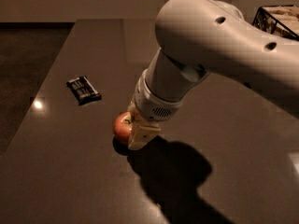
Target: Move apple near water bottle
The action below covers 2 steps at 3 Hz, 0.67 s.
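Gripper (134,138) against apple (121,126), low on table (65,171)

The arm (219,41) is a fat, smooth white shell with two small dark holes (220,19). A pale ribbed collar (152,107), perhaps vented, joins the cream gripper (140,135) at its seven o'clock.

A dark, glossy table (65,176) fills most of the view. A plain beige wall (93,1) runs behind it at 12 o'clock, and dim dark floor (21,64) lies at 9 o'clock. A small glint of light (37,105) shines on the tabletop at 9 o'clock. A black wire basket (276,18) sits at 2 o'clock. The gripper (134,136) hangs low just left of centre, above a heavy shadow (173,171) toward 6 o'clock.
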### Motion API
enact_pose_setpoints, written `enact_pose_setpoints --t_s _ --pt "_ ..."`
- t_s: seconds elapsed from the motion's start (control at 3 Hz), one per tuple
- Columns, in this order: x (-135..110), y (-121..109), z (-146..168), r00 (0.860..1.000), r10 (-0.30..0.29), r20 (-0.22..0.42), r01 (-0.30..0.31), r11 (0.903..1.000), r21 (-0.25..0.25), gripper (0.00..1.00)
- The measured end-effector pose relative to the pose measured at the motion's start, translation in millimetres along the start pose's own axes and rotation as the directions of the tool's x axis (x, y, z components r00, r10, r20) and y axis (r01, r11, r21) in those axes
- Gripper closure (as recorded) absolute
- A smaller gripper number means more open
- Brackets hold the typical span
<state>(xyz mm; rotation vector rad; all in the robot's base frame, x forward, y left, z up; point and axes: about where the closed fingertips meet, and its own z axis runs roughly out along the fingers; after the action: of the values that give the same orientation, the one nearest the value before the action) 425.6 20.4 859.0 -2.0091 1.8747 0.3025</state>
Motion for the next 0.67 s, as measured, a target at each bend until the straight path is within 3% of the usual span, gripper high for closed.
enact_pose_setpoints --t_s 0.33,0.67 --pt "7.4 -5.3 -11.9 0.999 0.045 0.023 -0.045 0.9990 -0.005 0.65" --pt "24.5 -21.5 -35.1 0.985 0.138 0.101 -0.139 0.9903 -0.001 0.88"
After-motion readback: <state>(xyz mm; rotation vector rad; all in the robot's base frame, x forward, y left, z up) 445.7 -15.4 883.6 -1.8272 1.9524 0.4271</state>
